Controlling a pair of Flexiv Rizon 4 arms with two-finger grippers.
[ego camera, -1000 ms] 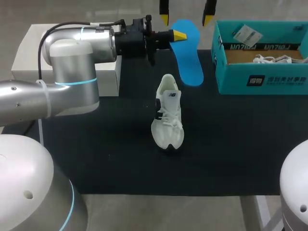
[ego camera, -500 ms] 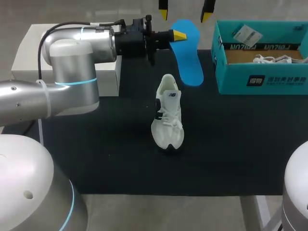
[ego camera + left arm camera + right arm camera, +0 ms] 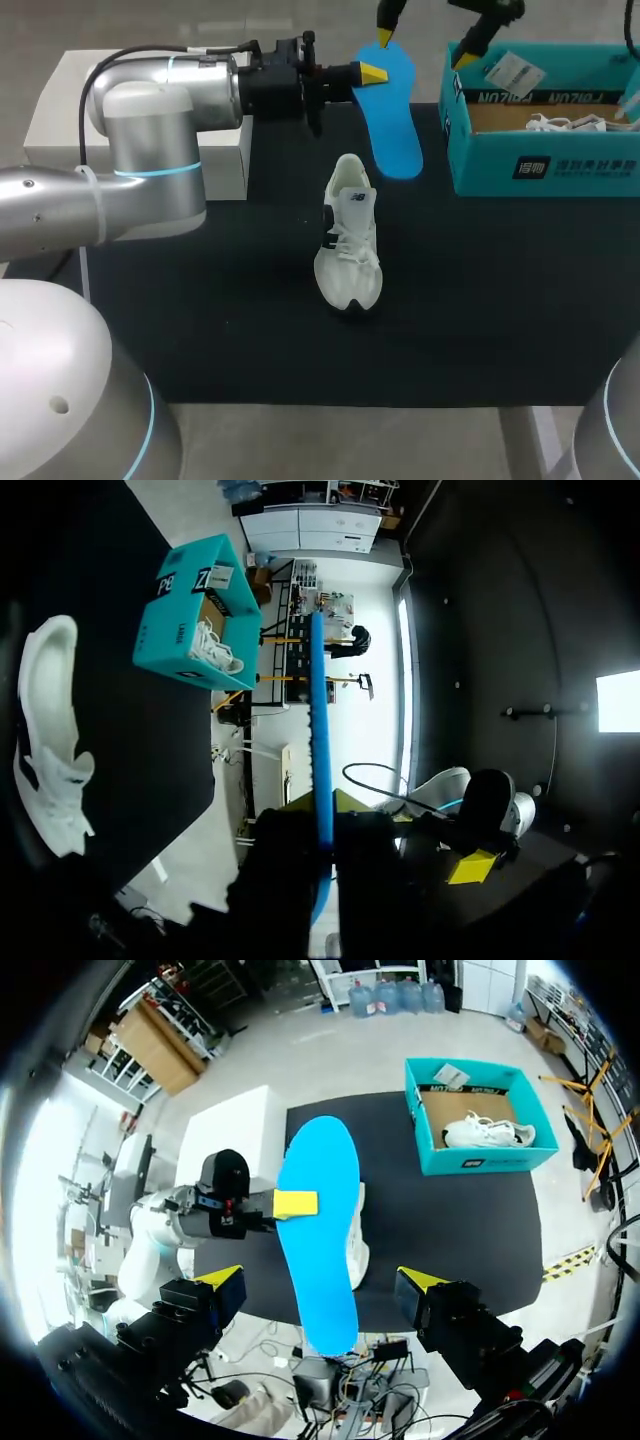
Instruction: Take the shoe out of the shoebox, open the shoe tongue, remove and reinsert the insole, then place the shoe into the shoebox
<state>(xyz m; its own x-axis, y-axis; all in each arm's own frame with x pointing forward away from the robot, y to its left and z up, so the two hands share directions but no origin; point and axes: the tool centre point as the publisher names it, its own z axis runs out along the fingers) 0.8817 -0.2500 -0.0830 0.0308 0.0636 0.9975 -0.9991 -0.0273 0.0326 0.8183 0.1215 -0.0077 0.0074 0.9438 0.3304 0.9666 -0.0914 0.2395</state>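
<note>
My left gripper (image 3: pixel 368 72) is shut on the edge of a blue insole (image 3: pixel 392 115), held above the black mat's far side. Edge-on in the left wrist view, the insole (image 3: pixel 317 720) rises from between the left gripper (image 3: pixel 322 830) fingers. A white shoe (image 3: pixel 350 240) stands upright on the mat, toe toward the near edge. The teal shoebox (image 3: pixel 545 160) at the back right holds a second white shoe (image 3: pixel 565 124). My right gripper (image 3: pixel 424 48) hangs open above the insole's far end; from its own view the insole (image 3: pixel 318 1250) lies below the right gripper (image 3: pixel 320 1282), untouched by it.
A white box (image 3: pixel 60 110) stands at the back left, behind my left arm. The black mat (image 3: pixel 250 330) covers the table. A paper tag (image 3: pixel 515 70) lies in the shoebox. The white shoe (image 3: pixel 360 1245) shows partly under the insole.
My right gripper has swung to the right and tilted, its tips now slanting over the insole's far end and the shoebox corner. Left arm, insole and shoe have not moved.
</note>
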